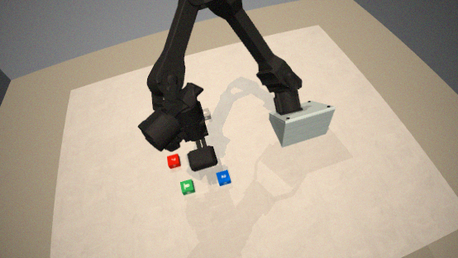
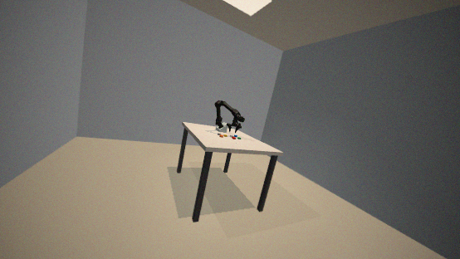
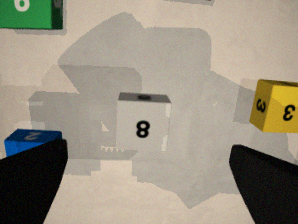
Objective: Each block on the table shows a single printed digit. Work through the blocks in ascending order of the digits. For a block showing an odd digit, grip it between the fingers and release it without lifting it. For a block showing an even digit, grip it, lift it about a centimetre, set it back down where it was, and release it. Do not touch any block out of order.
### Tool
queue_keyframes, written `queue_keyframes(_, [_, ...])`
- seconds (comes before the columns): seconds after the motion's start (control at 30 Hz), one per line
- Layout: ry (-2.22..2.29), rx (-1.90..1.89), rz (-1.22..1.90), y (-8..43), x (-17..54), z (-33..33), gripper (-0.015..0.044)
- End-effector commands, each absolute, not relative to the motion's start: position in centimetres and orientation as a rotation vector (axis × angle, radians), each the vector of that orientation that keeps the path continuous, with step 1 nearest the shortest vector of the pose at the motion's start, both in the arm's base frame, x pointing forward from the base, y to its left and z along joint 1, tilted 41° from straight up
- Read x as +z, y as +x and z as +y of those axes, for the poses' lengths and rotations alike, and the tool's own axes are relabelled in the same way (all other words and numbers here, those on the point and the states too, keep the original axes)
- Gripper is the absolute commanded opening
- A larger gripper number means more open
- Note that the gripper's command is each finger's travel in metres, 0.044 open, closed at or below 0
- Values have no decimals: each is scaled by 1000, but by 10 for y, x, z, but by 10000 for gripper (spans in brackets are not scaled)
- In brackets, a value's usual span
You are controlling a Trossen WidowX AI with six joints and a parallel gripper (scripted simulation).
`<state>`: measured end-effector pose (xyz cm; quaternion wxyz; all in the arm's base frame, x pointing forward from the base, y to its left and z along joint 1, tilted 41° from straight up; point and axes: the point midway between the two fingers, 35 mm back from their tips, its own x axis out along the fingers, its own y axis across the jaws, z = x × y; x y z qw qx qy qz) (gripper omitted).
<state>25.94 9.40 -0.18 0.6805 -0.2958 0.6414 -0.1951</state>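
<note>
Grey-blue walls (image 2: 178, 70) meeting at a far corner; tan floor (image 2: 124, 199) below, with pale shadows under a table (image 2: 245, 150) on dark legs (image 2: 203, 187); bright square light (image 2: 249, 5) in a brownish ceiling (image 2: 315, 25).
</note>
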Motion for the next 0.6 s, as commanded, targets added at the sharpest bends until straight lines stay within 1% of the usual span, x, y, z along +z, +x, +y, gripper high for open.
queue_keyframes(0.0, [-653,-424,1425,257,30,125,269])
queue_keyframes(0.07, [-653,-425,1426,252,47,138,216])
queue_keyframes(0.17, [-653,-426,1426,252,50,139,138])
queue_keyframes(0.2, [-653,-426,1426,252,50,139,120])
queue_keyframes(0.47, [-653,-425,1425,253,49,141,120])
queue_keyframes(0.57, [-652,-425,1425,268,40,159,120])
